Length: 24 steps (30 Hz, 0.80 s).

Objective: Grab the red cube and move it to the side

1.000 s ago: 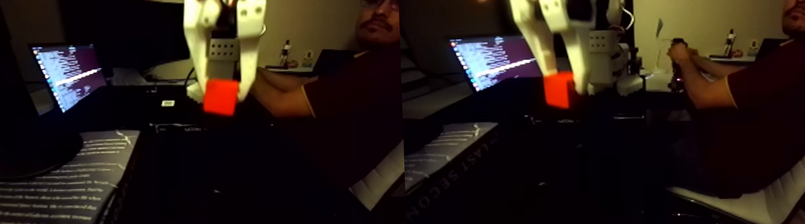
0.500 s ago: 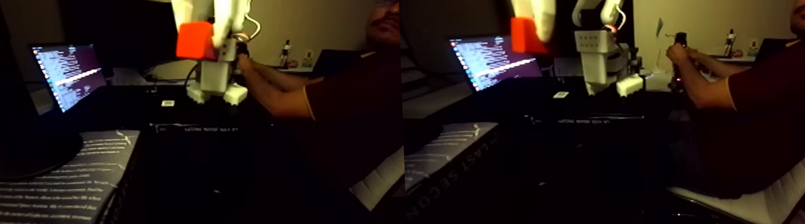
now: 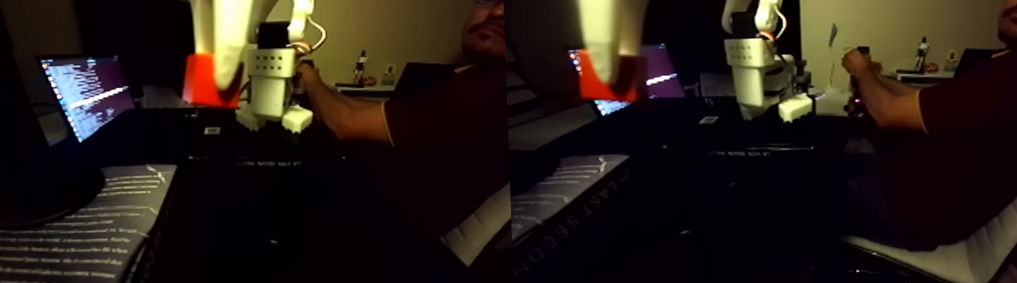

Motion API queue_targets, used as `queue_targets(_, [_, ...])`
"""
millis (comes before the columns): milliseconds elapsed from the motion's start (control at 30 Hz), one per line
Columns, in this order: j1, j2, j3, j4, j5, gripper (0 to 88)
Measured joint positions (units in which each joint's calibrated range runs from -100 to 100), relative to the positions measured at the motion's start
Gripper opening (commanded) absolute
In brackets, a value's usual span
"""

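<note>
The picture holds two side-by-side halves of the same scene. The red cube (image 3: 196, 82) hangs in the air above the dark table, left of the arm's white base (image 3: 273, 85). My white gripper (image 3: 218, 80) comes down from the top edge and is shut on the red cube, one broad finger covering its right part. In the right half the same cube (image 3: 592, 84) sits close to the camera, in front of the laptop, with the blurred finger over its middle.
A lit laptop (image 3: 87, 94) stands at the back left. A closed book (image 3: 50, 244) lies at the front left beside a dark monitor foot (image 3: 14, 199). A person (image 3: 958, 127) sits on a white chair (image 3: 988, 250) at the right, hands near the base.
The gripper has carried the cube up off the table level, then leftward and closer to the camera. It has stayed shut on the cube throughout.
</note>
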Motion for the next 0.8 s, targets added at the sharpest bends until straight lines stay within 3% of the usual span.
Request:
queue_targets(300, [3.86,11.44,-0.18,-8.89,-0.37,1.0])
queue_targets(800, [8.34,20.36,-8.98,-10.04,-1.21,1.0])
